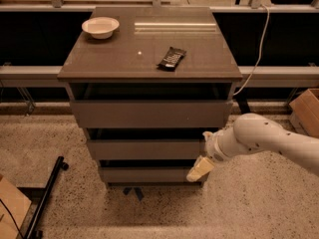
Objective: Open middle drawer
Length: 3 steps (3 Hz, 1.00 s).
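Currently, the middle drawer presents a flat grey-brown handleless front, the claw just below its right end; the claw is open.

Tool at right end of bottom drawer, below middle drawer.

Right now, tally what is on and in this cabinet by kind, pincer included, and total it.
Drawers: 3 (top drawer, middle drawer, bottom drawer)
White bowl: 1, on the cabinet top
Dark packet: 1, on the cabinet top
Pincer: 1, by the bottom drawer's right end
Total: 6
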Available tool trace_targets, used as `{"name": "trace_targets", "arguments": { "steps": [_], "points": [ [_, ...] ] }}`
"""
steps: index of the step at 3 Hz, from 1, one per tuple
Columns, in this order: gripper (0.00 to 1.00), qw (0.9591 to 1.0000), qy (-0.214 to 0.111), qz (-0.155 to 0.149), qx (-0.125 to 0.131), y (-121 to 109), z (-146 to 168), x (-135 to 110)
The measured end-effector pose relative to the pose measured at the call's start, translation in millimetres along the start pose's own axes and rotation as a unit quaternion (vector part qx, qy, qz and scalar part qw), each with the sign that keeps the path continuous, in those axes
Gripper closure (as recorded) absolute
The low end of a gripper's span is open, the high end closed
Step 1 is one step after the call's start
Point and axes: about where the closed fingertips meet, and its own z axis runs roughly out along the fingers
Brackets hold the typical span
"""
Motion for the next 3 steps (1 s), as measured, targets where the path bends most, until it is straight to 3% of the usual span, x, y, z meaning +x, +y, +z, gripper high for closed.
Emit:
{"name": "trace_targets", "arguments": {
  "steps": [3],
  "points": [
    [0.0, 0.9973, -0.067, 0.03, -0.01, -53, 84, 36]
  ]
}}
